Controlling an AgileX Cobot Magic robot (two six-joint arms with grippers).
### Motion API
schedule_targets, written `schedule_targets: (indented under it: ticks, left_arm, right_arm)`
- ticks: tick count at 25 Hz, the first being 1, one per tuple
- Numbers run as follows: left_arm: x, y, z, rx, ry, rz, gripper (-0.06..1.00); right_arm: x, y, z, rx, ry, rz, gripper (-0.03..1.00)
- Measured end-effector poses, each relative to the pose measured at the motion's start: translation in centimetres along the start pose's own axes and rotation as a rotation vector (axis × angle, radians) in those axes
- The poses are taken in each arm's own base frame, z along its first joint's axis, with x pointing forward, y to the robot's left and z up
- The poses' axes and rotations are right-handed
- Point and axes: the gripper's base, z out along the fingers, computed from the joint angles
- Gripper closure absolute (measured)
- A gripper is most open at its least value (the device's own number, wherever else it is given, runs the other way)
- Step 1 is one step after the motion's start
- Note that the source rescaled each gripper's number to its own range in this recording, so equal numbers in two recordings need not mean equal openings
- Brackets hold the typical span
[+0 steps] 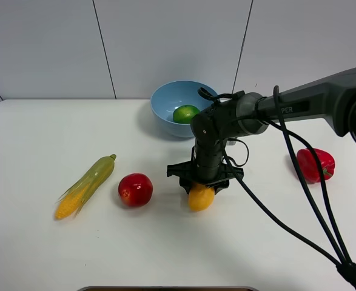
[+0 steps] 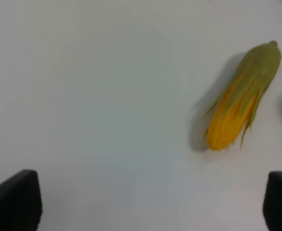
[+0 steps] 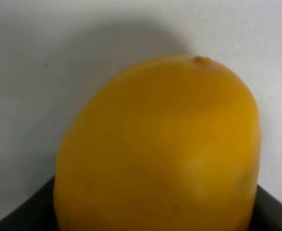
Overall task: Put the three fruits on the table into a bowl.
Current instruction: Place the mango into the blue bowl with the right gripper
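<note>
The yellow-orange mango [image 1: 201, 197] sits between the fingers of my right gripper [image 1: 202, 185], which points straight down and is shut on it just above the white table [image 1: 38, 242]. In the right wrist view the mango [image 3: 160, 144] fills the picture, with a dark finger [image 3: 20, 214] at each side. The green lime [image 1: 185, 113] lies in the light-blue bowl [image 1: 165, 100] at the back. The red apple [image 1: 135, 189] rests on the table left of the mango. My left gripper [image 2: 150, 207] is open and empty over bare table.
A corn cob with green husk [image 1: 87, 185] lies left of the apple and shows in the left wrist view [image 2: 244, 96]. A red bell pepper [image 1: 316, 165] sits at the right. The right arm's cables [image 1: 299, 200] hang across the front right.
</note>
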Motion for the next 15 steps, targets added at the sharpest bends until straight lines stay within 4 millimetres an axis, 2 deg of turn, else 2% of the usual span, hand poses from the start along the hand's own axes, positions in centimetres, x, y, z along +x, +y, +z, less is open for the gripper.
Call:
schedule_targets:
  ticks: [3,6,15]
  left_arm:
    - [0.0,0.0,0.0,0.0,0.0,0.0,0.08]
    - [0.0,0.0,0.0,0.0,0.0,0.0,0.08]
    - [0.0,0.0,0.0,0.0,0.0,0.0,0.08]
  right_arm:
    - [-0.1,0.1,-0.4,-0.01,-0.014,-0.004,0.97]
    - [-0.5,0.2,-2.3,-0.052,-0.073,-0.015,0.97]
    - [-1.0,0.0,-10.8,-0.187,-0.305,-0.072,0.97]
